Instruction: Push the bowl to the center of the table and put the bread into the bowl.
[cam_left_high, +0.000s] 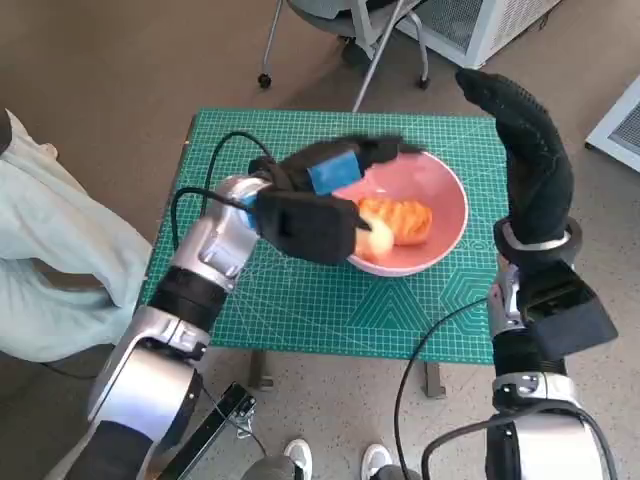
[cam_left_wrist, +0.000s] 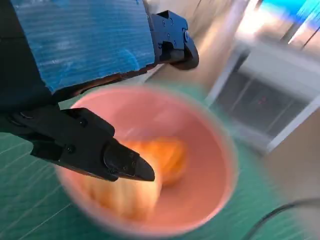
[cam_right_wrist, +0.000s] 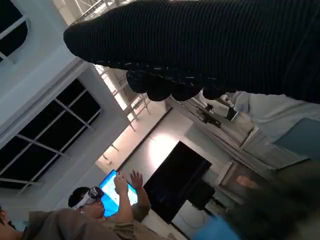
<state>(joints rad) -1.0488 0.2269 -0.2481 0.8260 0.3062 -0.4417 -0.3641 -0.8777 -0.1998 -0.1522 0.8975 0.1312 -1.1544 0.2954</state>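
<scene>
A pink bowl (cam_left_high: 440, 190) stands on the green mat near the table's middle, a little to the right. The orange-brown bread (cam_left_high: 398, 218) lies inside it. My left hand (cam_left_high: 325, 185) hovers over the bowl's left rim, fingers spread and holding nothing. In the left wrist view the bowl (cam_left_wrist: 210, 155) and the bread (cam_left_wrist: 165, 160) are blurred below the black fingers (cam_left_wrist: 120, 162). My right hand (cam_left_high: 525, 150) is raised above the table's right edge, fingers straight up, empty. The right wrist view shows only the glove (cam_right_wrist: 210, 45) and the room.
The green cutting mat (cam_left_high: 300, 300) covers the small table. A person in pale clothes (cam_left_high: 50, 250) sits at the left. A chair base (cam_left_high: 340, 30) and white units stand beyond the far edge. In the right wrist view a person (cam_right_wrist: 100, 210) raises hands.
</scene>
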